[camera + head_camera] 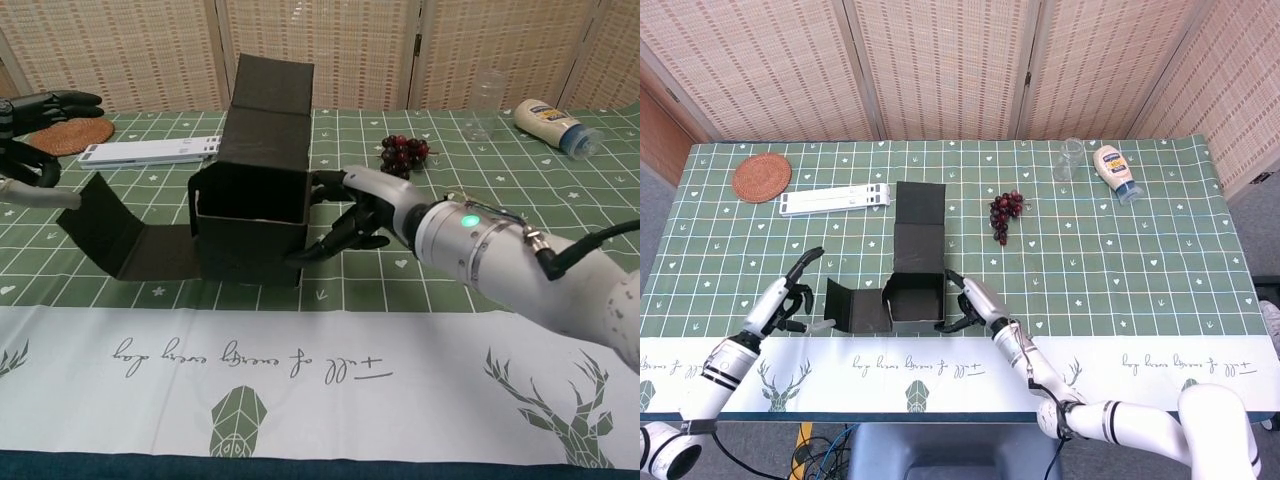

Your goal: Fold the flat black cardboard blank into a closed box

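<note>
Black cardboard box point(913, 300) sits half-formed near the front middle of the green checked tablecloth point(1120, 270), just behind the white printed border strip. Its walls stand upright around an open top. A long flap point(919, 226) runs from its back wall away toward the far side of the table; in the chest view this flap point(268, 100) rises tilted behind the box point(250, 225). A side panel point(852, 305) spreads out to the box's left, partly raised off the cloth.

Right hand point(972, 305) presses against the box's right wall, fingers point(345, 230) curled on the lower front corner, thumb up near the rim; touching, not wrapped round anything. Left hand point(788, 300) is off the cardboard, just left of the side panel, fingers spread, holding nothing.

Further back: grapes point(1005, 212), clear glass point(1070, 159), mayonnaise bottle point(1114, 172) lying down, white folded stand point(835, 200), woven coaster point(762, 177).
</note>
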